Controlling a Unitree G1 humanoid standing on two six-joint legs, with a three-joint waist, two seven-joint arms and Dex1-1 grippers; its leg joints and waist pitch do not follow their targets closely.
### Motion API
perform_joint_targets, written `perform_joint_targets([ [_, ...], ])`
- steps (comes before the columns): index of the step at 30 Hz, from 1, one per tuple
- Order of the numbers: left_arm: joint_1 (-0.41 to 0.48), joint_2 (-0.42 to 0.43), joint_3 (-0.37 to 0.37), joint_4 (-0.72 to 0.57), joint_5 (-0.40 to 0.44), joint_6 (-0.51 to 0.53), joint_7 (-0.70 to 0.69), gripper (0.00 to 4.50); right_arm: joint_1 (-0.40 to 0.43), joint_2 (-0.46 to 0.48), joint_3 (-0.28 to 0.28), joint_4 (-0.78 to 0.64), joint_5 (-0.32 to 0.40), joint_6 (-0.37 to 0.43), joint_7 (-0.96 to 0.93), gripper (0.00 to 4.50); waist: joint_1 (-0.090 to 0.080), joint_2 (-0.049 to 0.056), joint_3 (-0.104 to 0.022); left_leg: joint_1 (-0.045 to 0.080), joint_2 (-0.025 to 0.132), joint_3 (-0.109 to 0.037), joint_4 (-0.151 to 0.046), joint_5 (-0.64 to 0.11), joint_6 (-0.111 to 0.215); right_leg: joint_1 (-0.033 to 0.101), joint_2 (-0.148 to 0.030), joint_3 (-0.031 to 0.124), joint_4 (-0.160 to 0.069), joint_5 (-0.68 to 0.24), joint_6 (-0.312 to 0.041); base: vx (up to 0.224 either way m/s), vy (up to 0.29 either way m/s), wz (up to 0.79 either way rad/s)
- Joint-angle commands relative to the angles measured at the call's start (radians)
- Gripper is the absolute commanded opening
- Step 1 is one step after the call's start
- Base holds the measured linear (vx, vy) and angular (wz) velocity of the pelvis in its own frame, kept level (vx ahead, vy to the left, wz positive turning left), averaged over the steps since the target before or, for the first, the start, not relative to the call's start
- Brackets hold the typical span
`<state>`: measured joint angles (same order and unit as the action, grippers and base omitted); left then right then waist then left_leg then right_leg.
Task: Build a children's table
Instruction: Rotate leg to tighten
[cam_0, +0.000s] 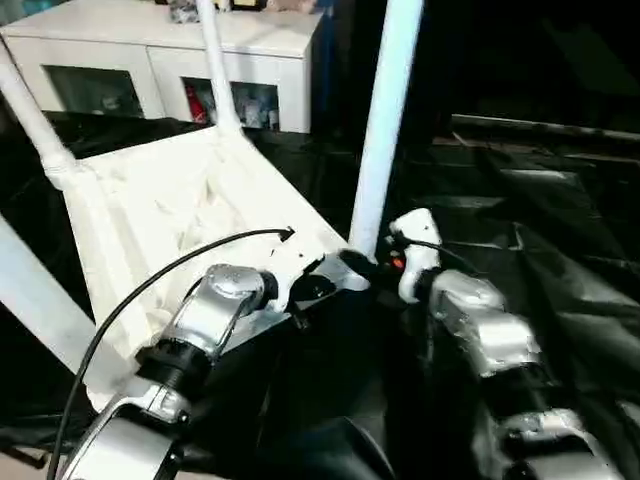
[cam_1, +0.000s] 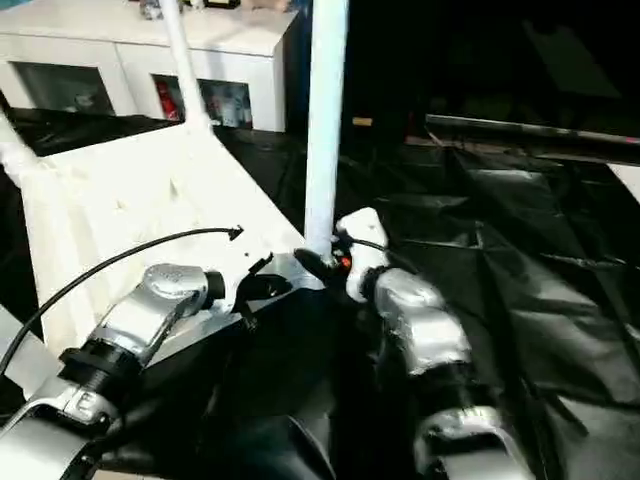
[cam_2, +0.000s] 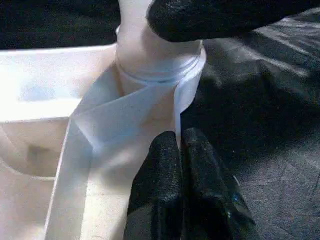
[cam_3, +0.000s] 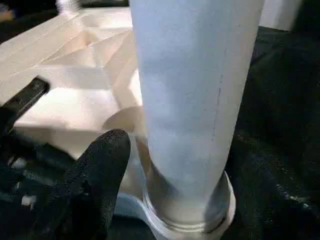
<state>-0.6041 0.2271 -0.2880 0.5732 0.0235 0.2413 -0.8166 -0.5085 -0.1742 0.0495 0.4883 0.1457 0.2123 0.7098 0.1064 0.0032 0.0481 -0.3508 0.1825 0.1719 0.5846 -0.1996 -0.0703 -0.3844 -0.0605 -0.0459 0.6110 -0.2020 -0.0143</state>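
The children's table (cam_0: 170, 210) lies upside down on black sheeting, its ribbed underside facing up and white tube legs standing from its corners. The leg at the near right corner (cam_0: 385, 120) sits in its socket (cam_3: 190, 220). My right gripper (cam_0: 388, 262) is at the base of this leg, open; one black finger (cam_3: 95, 185) stands a little off the tube and the other is hidden behind it. My left gripper (cam_2: 181, 165) is shut, its fingertips pinching the table's rim just beside that same socket.
A white cabinet (cam_0: 150, 50) with glass-fronted compartments stands behind the table. Crinkled black sheeting (cam_0: 540, 230) covers the ground to the right. Other legs rise at the back (cam_0: 215, 60), the left (cam_0: 30, 110) and the near left (cam_0: 40, 310).
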Motion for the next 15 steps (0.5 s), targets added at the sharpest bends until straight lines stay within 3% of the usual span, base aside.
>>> perform_joint_targets([
  [1, 0.015, -0.006, 0.017, 0.018, -0.016, -0.052, 0.008, 0.00, 0.003, -0.004, 0.040, -0.058, 0.036, 0.005, 0.094, 3.12, 0.002, -0.005, -0.054, 0.001, 0.050, -0.015, -0.075, -0.161, 0.033, 0.039, -0.088, 0.049, -0.074, -0.151, -0.200, 0.000, 0.000, 0.00],
  [3, 0.031, 0.003, 0.045, -0.032, -0.045, -0.055, -0.002, 0.00, 0.012, -0.065, 0.034, -0.107, 0.050, 0.021, 0.168, 3.12, 0.006, -0.007, -0.055, 0.000, 0.049, -0.014, -0.072, -0.141, 0.042, 0.042, -0.089, 0.049, -0.071, -0.129, -0.205, 0.000, 0.000, 0.00],
  [4, 0.031, 0.003, 0.045, -0.032, -0.045, -0.055, -0.002, 0.28, 0.012, -0.065, 0.034, -0.107, 0.050, 0.021, 0.168, 3.15, 0.008, -0.007, -0.056, -0.003, 0.048, -0.012, -0.069, -0.121, 0.049, 0.045, -0.088, 0.049, -0.067, -0.100, -0.208, 0.000, 0.000, 0.00],
  [7, 0.082, 0.048, 0.066, -0.170, -0.087, 0.006, -0.059, 0.45, 0.020, -0.158, 0.030, -0.154, 0.057, 0.027, 0.260, 3.16, 0.009, -0.002, -0.062, -0.013, 0.048, -0.014, -0.063, -0.068, 0.073, 0.051, -0.089, 0.046, -0.056, -0.025, -0.220, 0.000, 0.000, 0.00],
  [9, 0.101, 0.067, 0.065, -0.214, -0.098, 0.029, -0.083, 0.60, 0.019, -0.179, 0.030, -0.162, 0.061, 0.033, 0.281, 3.16, 0.008, 0.003, -0.070, -0.013, 0.051, -0.013, -0.054, -0.021, 0.087, 0.045, -0.083, 0.044, -0.044, 0.068, -0.243, 0.000, 0.000, 0.00],
  [11, 0.141, 0.103, 0.067, -0.314, -0.125, 0.096, -0.120, 0.77, 0.018, -0.218, 0.027, -0.178, 0.070, 0.037, 0.317, 3.16, 0.008, -0.004, -0.068, -0.017, 0.048, -0.010, -0.049, 0.004, 0.111, 0.043, -0.078, 0.042, -0.036, 0.141, -0.273, 0.000, 0.000, 0.00],
  [14, 0.221, 0.179, 0.071, -0.501, -0.180, 0.208, -0.184, 1.03, 0.013, -0.261, 0.029, -0.206, 0.104, 0.064, 0.402, 3.16, 0.011, -0.007, -0.065, -0.013, 0.054, -0.009, -0.051, -0.020, 0.118, 0.044, -0.082, 0.041, -0.034, 0.095, -0.282, 0.000, 0.000, 0.00],
  [15, 0.221, 0.179, 0.071, -0.501, -0.180, 0.208, -0.184, 1.13, 0.013, -0.261, 0.029, -0.206, 0.104, 0.064, 0.402, 3.16, 0.010, -0.006, -0.063, -0.016, 0.053, -0.010, -0.052, -0.022, 0.121, 0.042, -0.080, 0.041, -0.037, 0.080, -0.280, 0.000, 0.000, 0.00],
])
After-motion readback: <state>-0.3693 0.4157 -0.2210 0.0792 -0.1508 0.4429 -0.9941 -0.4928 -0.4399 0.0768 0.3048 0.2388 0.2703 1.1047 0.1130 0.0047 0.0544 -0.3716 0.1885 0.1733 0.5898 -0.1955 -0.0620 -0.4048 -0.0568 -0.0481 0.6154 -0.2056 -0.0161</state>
